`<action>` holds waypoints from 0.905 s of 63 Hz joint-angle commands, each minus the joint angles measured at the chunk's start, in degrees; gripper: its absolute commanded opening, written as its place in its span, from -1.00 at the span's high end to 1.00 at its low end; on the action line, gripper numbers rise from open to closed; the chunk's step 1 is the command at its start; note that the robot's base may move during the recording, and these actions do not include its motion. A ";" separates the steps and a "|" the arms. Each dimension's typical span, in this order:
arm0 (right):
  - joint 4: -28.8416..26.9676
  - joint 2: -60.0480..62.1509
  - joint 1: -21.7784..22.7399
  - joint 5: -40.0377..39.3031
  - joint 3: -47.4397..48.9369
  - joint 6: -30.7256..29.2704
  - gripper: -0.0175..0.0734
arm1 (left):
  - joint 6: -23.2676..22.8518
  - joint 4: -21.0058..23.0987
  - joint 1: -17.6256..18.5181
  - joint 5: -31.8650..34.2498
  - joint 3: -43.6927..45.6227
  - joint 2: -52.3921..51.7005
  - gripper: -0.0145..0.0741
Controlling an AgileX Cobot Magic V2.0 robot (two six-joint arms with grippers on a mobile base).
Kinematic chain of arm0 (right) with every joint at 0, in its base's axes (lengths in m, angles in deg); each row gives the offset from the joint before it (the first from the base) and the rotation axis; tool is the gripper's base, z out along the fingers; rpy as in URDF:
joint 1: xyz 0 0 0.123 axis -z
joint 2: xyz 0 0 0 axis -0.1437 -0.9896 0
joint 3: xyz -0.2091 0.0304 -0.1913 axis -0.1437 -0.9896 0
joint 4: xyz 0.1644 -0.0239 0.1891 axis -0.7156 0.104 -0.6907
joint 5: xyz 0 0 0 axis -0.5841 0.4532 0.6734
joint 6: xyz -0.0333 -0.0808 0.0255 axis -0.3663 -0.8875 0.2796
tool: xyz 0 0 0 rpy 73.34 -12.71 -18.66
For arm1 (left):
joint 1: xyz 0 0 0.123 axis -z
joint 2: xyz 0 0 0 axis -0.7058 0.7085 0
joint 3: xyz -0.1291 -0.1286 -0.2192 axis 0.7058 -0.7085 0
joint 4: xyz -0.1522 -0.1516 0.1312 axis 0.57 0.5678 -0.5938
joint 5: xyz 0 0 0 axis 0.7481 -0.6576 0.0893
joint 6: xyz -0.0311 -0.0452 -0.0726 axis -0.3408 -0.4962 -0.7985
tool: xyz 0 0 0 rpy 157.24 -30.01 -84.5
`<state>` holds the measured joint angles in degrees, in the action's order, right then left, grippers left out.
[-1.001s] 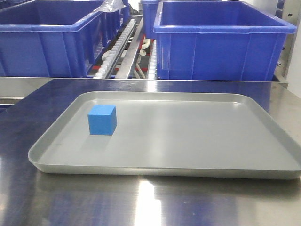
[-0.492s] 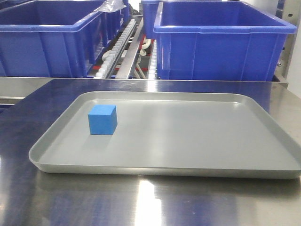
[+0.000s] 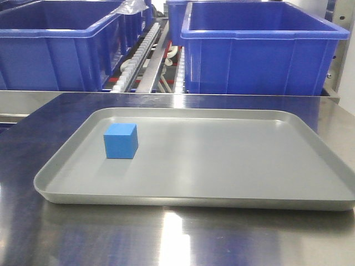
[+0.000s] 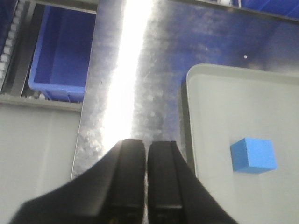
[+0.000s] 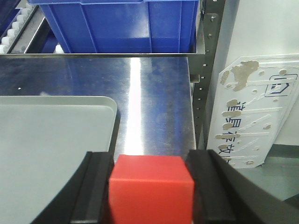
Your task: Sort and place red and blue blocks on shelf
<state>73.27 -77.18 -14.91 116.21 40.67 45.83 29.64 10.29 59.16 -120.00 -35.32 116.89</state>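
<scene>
The sky blue block [image 3: 120,141] sits on the left part of a shallow grey tray [image 3: 211,194]; it also shows in the left wrist view [image 4: 252,155]. My left gripper [image 4: 146,145] is shut and empty above the steel tabletop, left of the tray's edge and apart from the block. My right gripper [image 5: 150,161] is shut on the red block [image 5: 150,186], held above the tabletop just right of the tray's corner [image 5: 105,103]. The shelf's white roller tracks [image 3: 138,58] run behind the table between the bins. Neither gripper shows in the front view.
Large blue bins [image 3: 258,47] [image 3: 55,50] stand on the rack behind the table. The shiny steel tabletop [image 3: 177,238] carries the tray. A steel upright post [image 5: 208,70] and a white sign [image 5: 252,107] are at the table's right edge.
</scene>
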 commanded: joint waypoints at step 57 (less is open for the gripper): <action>0.99 0.00 0.26 -4.67 1.64 -0.35 0.51 | -0.62 5.97 16.95 -7.66 24.51 28.89 -0.44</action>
<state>73.27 -77.18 -14.91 116.21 40.67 45.83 29.64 15.42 74.60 -129.53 -13.40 146.69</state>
